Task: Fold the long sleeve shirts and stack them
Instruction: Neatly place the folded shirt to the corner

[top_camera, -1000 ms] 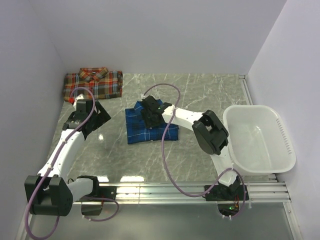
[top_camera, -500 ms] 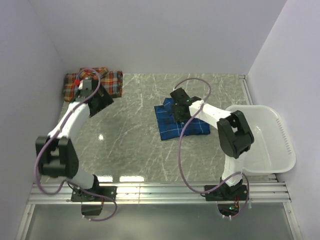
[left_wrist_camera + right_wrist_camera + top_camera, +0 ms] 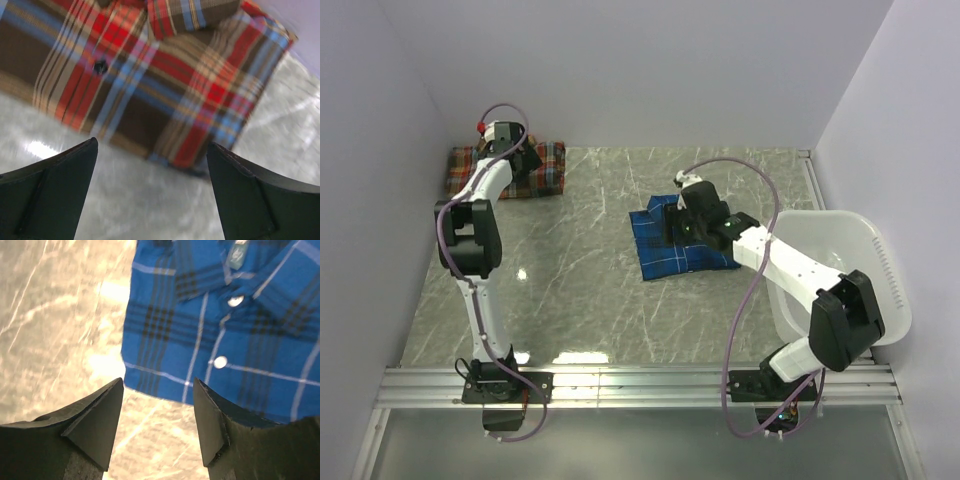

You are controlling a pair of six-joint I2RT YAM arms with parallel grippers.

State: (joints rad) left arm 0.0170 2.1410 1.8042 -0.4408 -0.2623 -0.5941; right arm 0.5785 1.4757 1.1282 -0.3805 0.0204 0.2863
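The red-orange plaid shirt [image 3: 548, 165] lies folded at the back left corner of the table. My left gripper [image 3: 517, 158] hovers over it, open; in the left wrist view the shirt [image 3: 165, 75] fills the top and the gripper [image 3: 152, 145] has only bare table between its fingers. The royal blue plaid shirt [image 3: 670, 258] lies folded near the table's middle, right of centre. My right gripper [image 3: 686, 222] is above its far part, open. In the right wrist view the gripper [image 3: 158, 381] stands over marble beside the blue shirt's [image 3: 200, 325] edge, holding nothing.
A white plastic basket [image 3: 895, 285] stands at the right side of the grey marble table [image 3: 590, 290]; my right arm's elbow reaches over its near corner. Walls close in at the left, back and right. A metal rail [image 3: 640, 380] runs along the near edge.
The left arm swung from the table's left side to the back, over the red-orange shirt. The right arm slid the blue shirt to the right, then its jaws spread wider.
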